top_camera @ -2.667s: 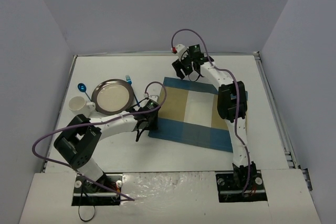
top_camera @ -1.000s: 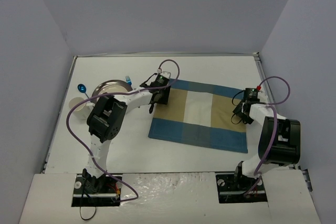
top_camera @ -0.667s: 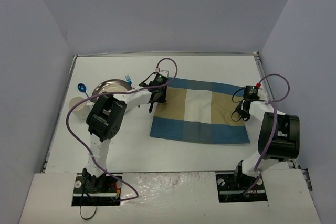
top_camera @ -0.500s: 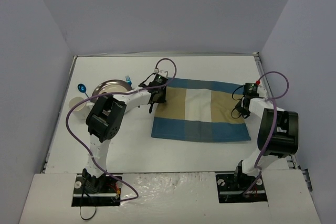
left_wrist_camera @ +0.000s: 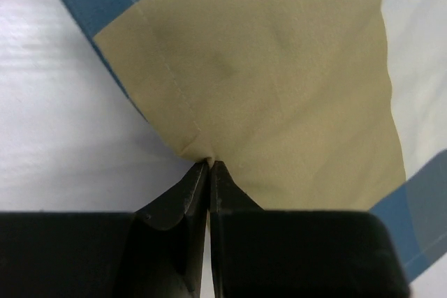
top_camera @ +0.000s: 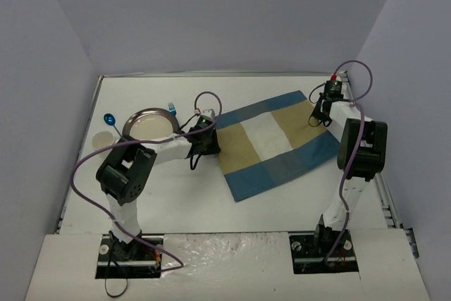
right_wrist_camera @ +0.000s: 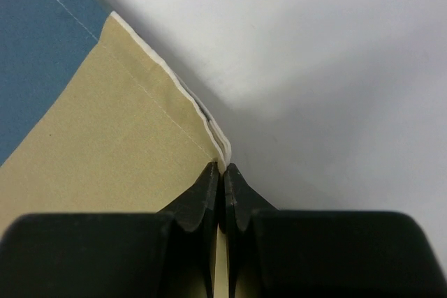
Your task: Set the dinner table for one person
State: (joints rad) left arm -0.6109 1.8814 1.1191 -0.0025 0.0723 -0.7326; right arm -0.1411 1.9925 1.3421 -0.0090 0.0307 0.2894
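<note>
A blue-and-tan checked cloth placemat [top_camera: 275,142] lies skewed on the white dinner table [top_camera: 282,89]. My left gripper [top_camera: 211,144] is shut on the mat's left edge. In the left wrist view its tips [left_wrist_camera: 209,163] pinch a puckered fold of tan cloth [left_wrist_camera: 279,88]. My right gripper [top_camera: 318,118] is shut on the mat's far right edge. The right wrist view shows its tips [right_wrist_camera: 223,167] clamped on the layered hem of the cloth [right_wrist_camera: 105,137], with bare table [right_wrist_camera: 335,68] beyond.
A round metal plate [top_camera: 149,126] sits left of the mat, with a blue spoon [top_camera: 108,118], a blue-handled utensil [top_camera: 171,107] and a pale cup [top_camera: 105,139] around it. Lavender-grey walls [top_camera: 211,19] close in the table on three sides.
Both grippers have shut on the placemat's edges. The right gripper swung toward the far right and the left shifted a little, so the mat has turned and now lies at an angle.
</note>
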